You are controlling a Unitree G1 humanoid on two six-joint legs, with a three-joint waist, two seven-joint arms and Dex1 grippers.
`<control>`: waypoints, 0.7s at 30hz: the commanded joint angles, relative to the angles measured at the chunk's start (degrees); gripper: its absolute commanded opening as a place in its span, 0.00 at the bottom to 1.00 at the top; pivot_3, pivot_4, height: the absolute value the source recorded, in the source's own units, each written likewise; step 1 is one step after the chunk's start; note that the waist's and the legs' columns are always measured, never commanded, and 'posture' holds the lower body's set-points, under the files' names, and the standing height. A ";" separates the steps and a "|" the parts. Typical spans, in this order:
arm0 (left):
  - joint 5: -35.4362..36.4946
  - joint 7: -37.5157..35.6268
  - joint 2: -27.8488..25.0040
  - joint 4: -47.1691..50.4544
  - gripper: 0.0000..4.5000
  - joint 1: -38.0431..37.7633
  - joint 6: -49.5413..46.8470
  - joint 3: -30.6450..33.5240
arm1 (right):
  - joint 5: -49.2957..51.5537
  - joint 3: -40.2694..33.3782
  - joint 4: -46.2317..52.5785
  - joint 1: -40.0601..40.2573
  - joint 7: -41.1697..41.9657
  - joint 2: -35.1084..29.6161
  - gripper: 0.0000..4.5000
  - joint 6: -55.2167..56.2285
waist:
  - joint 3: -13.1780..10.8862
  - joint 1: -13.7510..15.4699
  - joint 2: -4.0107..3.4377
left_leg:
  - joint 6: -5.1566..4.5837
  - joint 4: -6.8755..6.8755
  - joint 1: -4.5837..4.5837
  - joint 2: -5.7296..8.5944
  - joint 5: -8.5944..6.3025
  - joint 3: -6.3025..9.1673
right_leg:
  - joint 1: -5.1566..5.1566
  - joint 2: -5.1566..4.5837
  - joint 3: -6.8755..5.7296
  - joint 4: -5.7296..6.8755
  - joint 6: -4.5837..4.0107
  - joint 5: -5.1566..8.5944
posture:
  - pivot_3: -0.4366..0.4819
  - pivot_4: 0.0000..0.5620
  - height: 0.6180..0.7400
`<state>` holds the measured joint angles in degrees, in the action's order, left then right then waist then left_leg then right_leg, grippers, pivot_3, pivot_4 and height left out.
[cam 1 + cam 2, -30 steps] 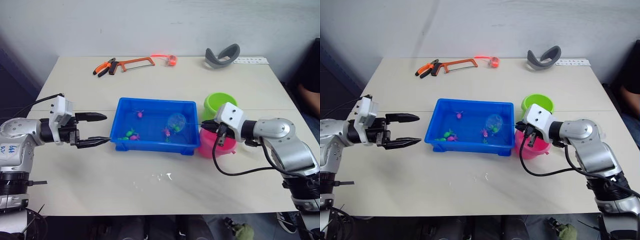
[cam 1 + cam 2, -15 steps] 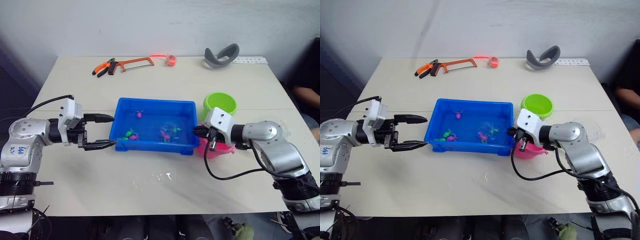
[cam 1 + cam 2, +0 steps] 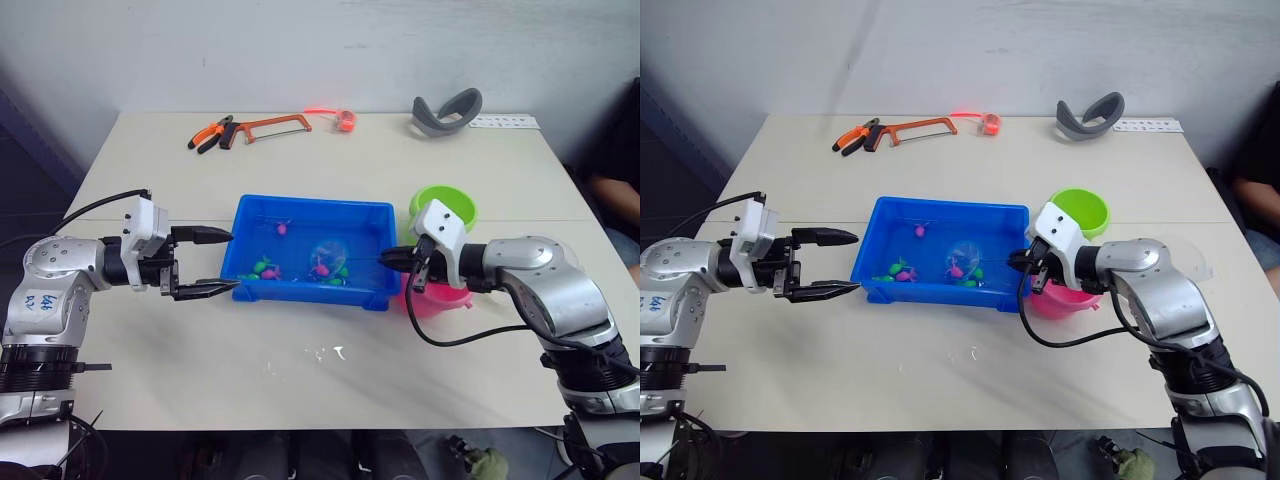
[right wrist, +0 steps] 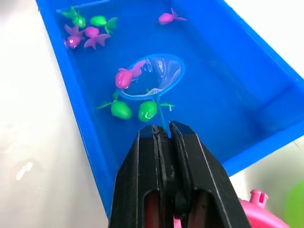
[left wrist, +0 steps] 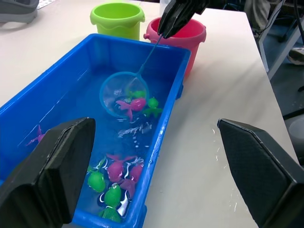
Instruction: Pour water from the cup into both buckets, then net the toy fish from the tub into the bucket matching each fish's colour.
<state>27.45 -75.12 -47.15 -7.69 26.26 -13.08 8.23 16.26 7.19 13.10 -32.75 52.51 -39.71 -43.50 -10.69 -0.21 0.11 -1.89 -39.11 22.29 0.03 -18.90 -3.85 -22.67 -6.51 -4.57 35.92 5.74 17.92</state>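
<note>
The blue tub [image 3: 310, 204] holds water and several pink and green toy fish [image 3: 262, 270]. My right gripper [image 4: 163, 127] is shut on the thin handle of the net [image 4: 152, 76] at the tub's right end. The hoop lies in the water mid-tub with a pink fish [image 4: 124, 77] at its rim and two green fish [image 4: 121, 109] beside it. The green bucket [image 3: 442, 207] and the pink bucket [image 3: 440, 297] stand right of the tub, the pink one partly behind my right arm. My left gripper [image 3: 235, 261] is open at the tub's left wall. The cup is on the table at the right, partly behind my right arm.
At the table's back lie orange pliers [image 3: 208, 135], a hacksaw [image 3: 272, 125], a small glowing red item [image 3: 343, 120], a grey curved headset [image 3: 445, 112] and a white strip [image 3: 505, 122]. Water drops [image 3: 325, 352] mark the table in front of the tub. A person sits at the far right [image 3: 612, 175].
The net's hoop has moved left and down into the water, toward the middle of the tub. My left gripper has come closer to the tub's left wall, still open.
</note>
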 commanded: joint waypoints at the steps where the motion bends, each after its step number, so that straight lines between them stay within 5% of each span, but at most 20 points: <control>1: 1.08 0.31 1.06 2.61 0.99 0.54 0.27 0.17 | 5.90 -5.91 1.12 -2.49 0.27 0.73 0.00 -3.51 | 0.00 0.01 0.00 | 0.00 0.00 0.00 0.00 0.00 0.00 | 0.00 0.00 0.00 0.00 0.00 0.00 | 0.48 0.27 1.00; 13: 5.33 3.58 7.75 7.25 0.99 3.88 -5.92 -0.53 | 16.66 -18.86 7.21 1.42 -1.39 -2.21 0.00 -9.23 | 0.00 0.22 0.00 | -0.02 0.00 0.02 0.02 0.01 0.05 | 0.02 -0.02 0.00 0.01 0.02 -0.01 | 0.48 0.27 1.00; 21: 5.90 4.77 12.59 9.40 0.99 7.19 -8.35 -4.21 | 23.49 -39.02 17.05 19.14 0.09 -6.41 0.00 -6.56 | 0.00 1.16 0.01 | -0.05 0.00 0.01 0.08 0.01 0.08 | 0.11 0.01 -0.01 -0.05 0.06 -0.03 | 0.48 0.27 1.00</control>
<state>32.37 -70.66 -34.89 -0.20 32.60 -21.75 4.16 37.95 -27.19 27.12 -15.33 51.81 -45.23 -52.02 -10.69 0.96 0.11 -1.95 -39.11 22.29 0.11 -18.88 -3.78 -22.55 -6.49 -4.57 35.87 5.81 17.88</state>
